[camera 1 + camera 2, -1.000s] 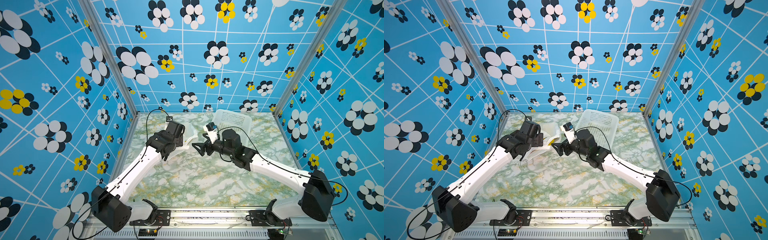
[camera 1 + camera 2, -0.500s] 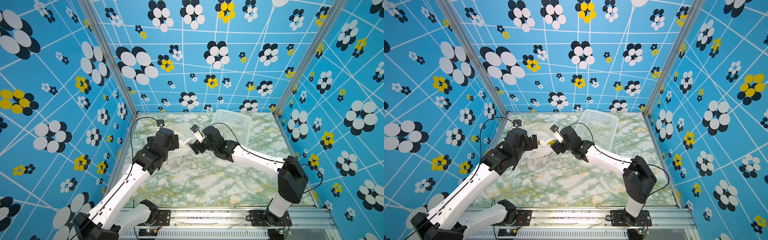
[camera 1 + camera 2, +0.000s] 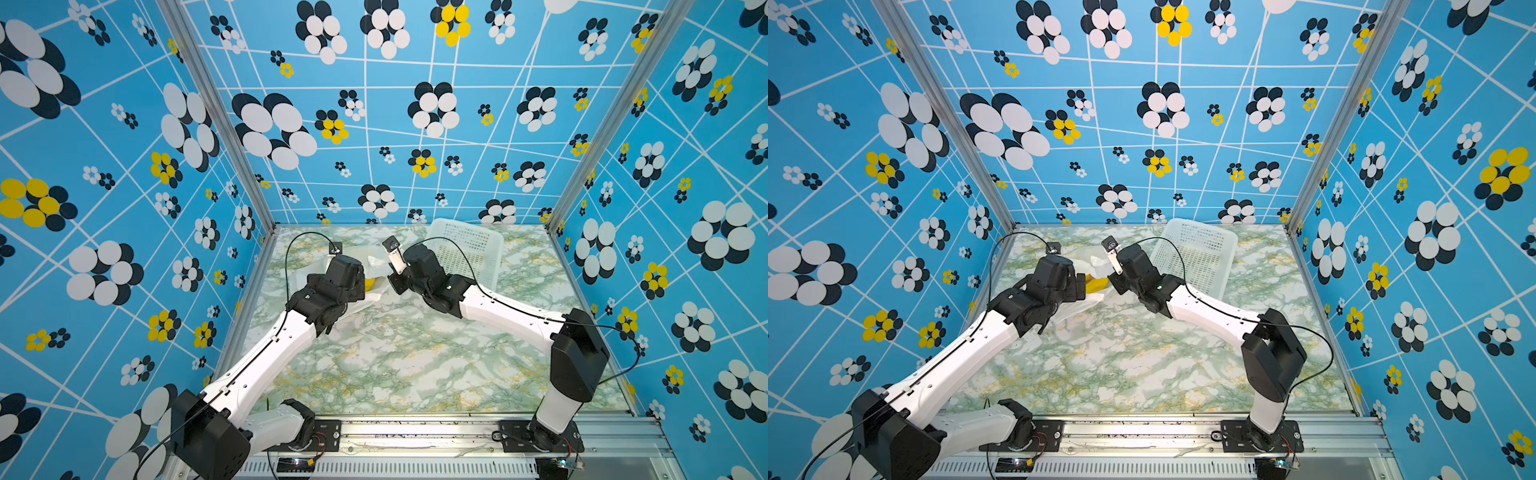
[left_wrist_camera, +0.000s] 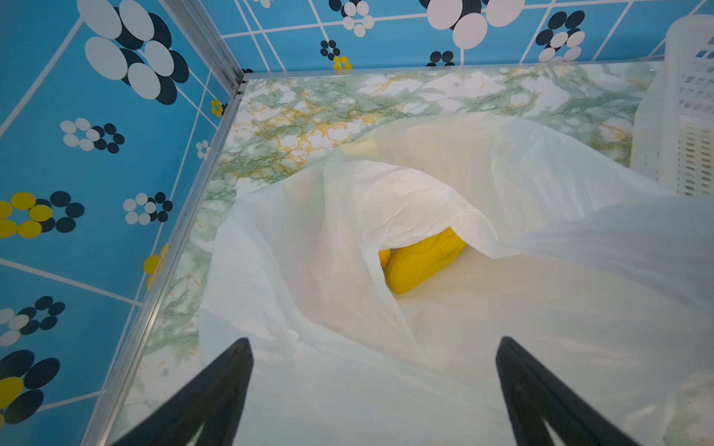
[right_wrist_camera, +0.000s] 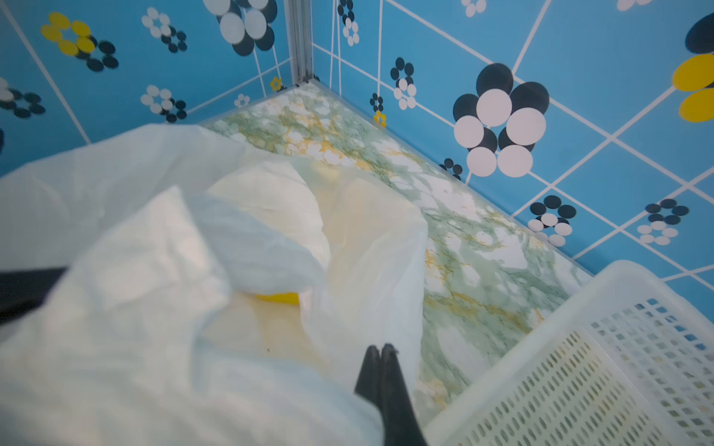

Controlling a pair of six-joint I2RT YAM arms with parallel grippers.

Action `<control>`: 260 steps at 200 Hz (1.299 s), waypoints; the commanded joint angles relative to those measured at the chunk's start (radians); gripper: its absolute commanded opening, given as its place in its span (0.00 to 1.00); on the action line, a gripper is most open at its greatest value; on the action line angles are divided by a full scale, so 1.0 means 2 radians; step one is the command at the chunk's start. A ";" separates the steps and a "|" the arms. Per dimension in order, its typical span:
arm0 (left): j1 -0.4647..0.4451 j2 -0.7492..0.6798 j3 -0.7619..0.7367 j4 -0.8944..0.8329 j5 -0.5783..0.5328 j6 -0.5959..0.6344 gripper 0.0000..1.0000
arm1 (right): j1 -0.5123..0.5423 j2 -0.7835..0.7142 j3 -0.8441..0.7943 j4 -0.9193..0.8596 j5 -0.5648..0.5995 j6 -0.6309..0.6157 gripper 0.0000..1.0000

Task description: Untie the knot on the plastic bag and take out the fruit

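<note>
Hovering over the bag (image 4: 463, 173), the left tool (image 4: 373, 343) is holding its jaws wide for the yellow fruit (image 4: 421, 266) just ahead; the right tool (image 5: 380, 349), jaws together at the rim, is seemingly propping it open.

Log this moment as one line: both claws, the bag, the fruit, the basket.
left claw: open above plastic bag | right claw: shut at bag rim | bag: mouth open | yellow fruit: inside bag | basket: no fruit seen
</note>
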 commanded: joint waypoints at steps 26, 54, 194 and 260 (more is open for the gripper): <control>-0.003 0.028 0.029 -0.001 0.038 0.025 0.99 | -0.004 -0.081 -0.084 0.082 -0.014 0.076 0.00; -0.008 0.029 0.026 0.009 0.056 0.037 0.99 | -0.012 -0.088 -0.090 0.079 -0.005 0.095 0.00; -0.083 0.208 0.101 -0.020 -0.055 0.079 0.99 | -0.048 -0.134 -0.203 0.214 -0.115 0.127 0.00; -0.059 0.251 0.120 -0.055 -0.117 0.035 0.99 | -0.047 -0.152 -0.232 0.252 -0.131 0.113 0.00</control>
